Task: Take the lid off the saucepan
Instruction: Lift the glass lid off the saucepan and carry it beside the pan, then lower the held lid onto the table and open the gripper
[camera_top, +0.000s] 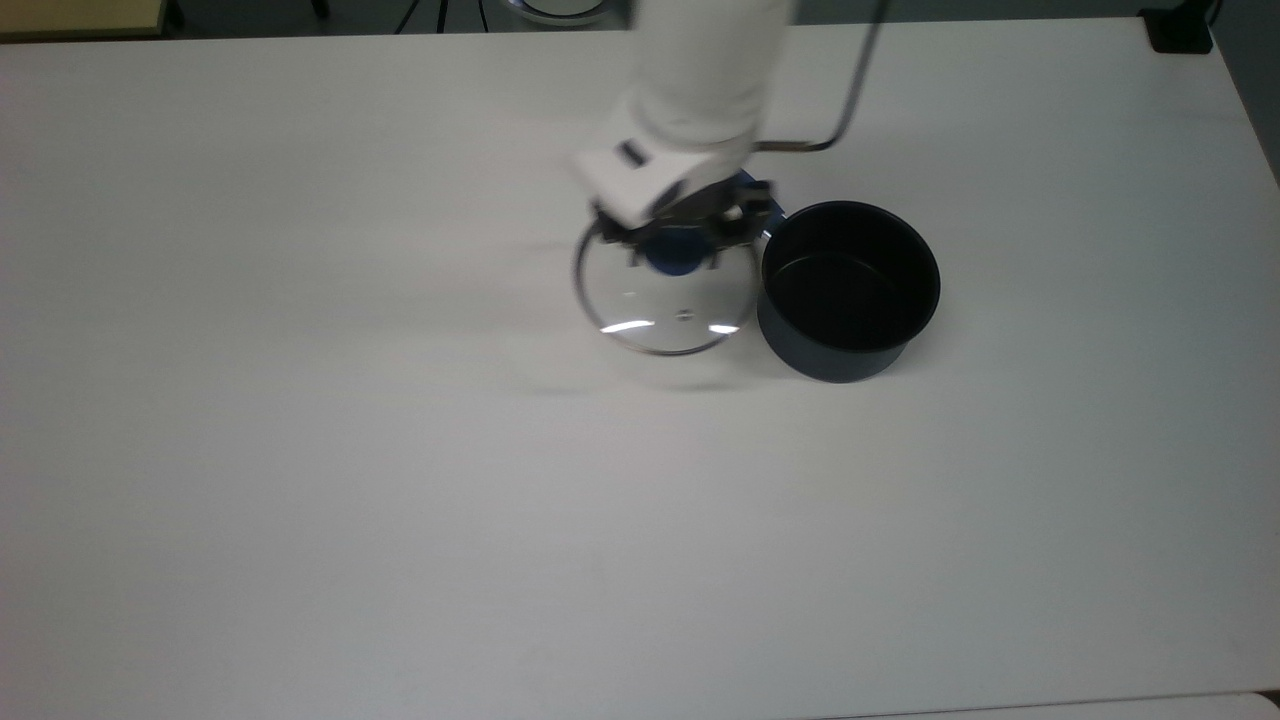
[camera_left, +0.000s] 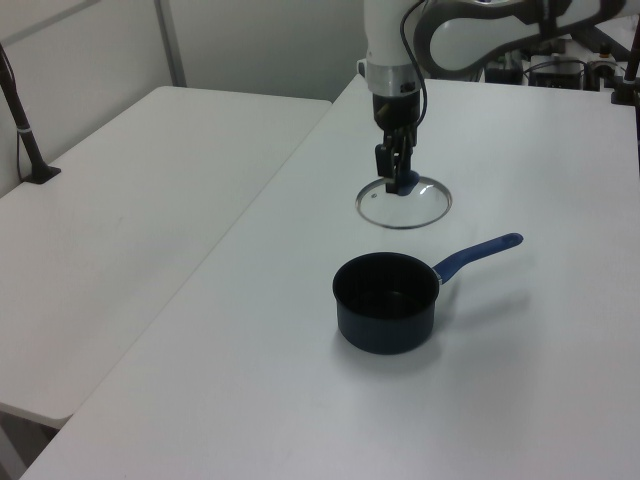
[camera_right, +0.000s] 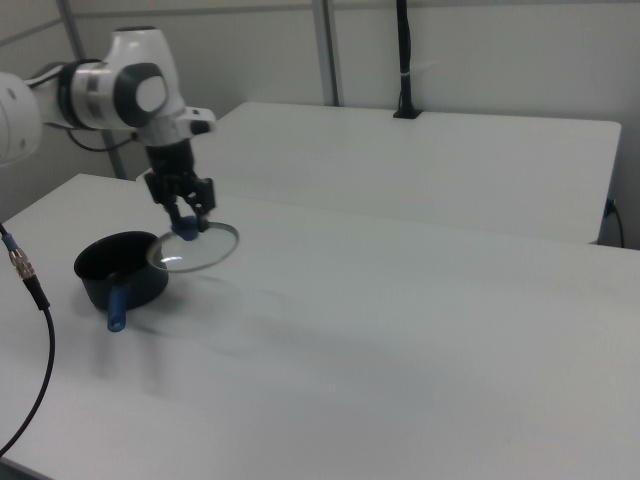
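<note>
The saucepan (camera_left: 386, 313) stands uncovered in the lower centre of the left view, resting on the white counter (camera_left: 250, 380); it is a small round pot with a dark navy wall, a black matte interior and a long blue handle (camera_left: 478, 254) pointing toward the left view's right. Farther back in the left view, the lid (camera_left: 403, 202) hangs clear of the pot, held level above the counter by the end effector (camera_left: 396, 178), whose two fingers are clamped on the blue knob (camera_top: 672, 251) at the lid's centre. In the top view the lid sits just to the left of the saucepan rim, near but apart from it. The lid is a clear glass disc with a thin steel rim and a small steam vent (camera_top: 683, 314); the counter surface reads through the glass. Hazard assessment: the knob is smooth and rounded, so a sideways jolt could let it slip between the fingers and drop the glass disc onto the hard counter. The lid is wide relative to the grasp point, so any off-centre grip could tilt it. A low return pass could strike the saucepan rim or the handle. Setting the lid down fast could chip the rim or crack the glass.
</note>
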